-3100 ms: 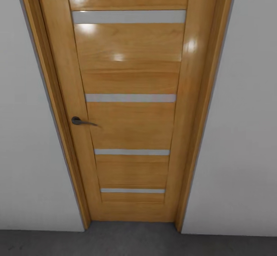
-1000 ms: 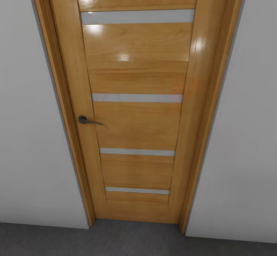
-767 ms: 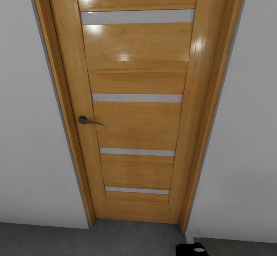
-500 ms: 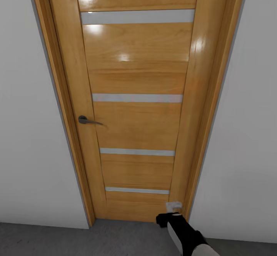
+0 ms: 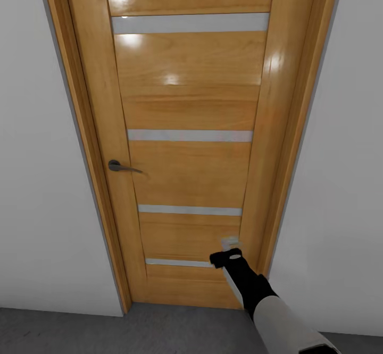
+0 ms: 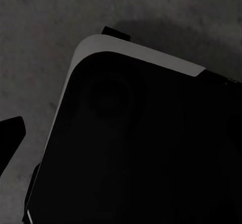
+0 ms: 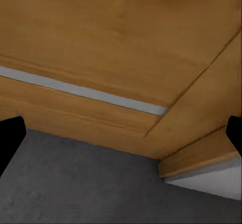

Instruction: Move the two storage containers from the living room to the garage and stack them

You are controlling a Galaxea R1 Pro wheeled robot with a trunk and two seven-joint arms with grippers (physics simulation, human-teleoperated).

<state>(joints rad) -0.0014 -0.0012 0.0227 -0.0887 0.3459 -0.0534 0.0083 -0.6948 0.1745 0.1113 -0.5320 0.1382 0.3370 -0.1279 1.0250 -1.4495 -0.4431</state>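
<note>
A closed wooden door is faced; its top is cut off. The right gripper is raised close before the door's lower panel, jaws spread wide in the right wrist view. The left gripper's jaw state cannot be told: a dark rounded body blocks the left wrist view above dark grey floor.

A closed glossy wooden door is set between white walls; the right hand is raised before its lower right corner.
</note>
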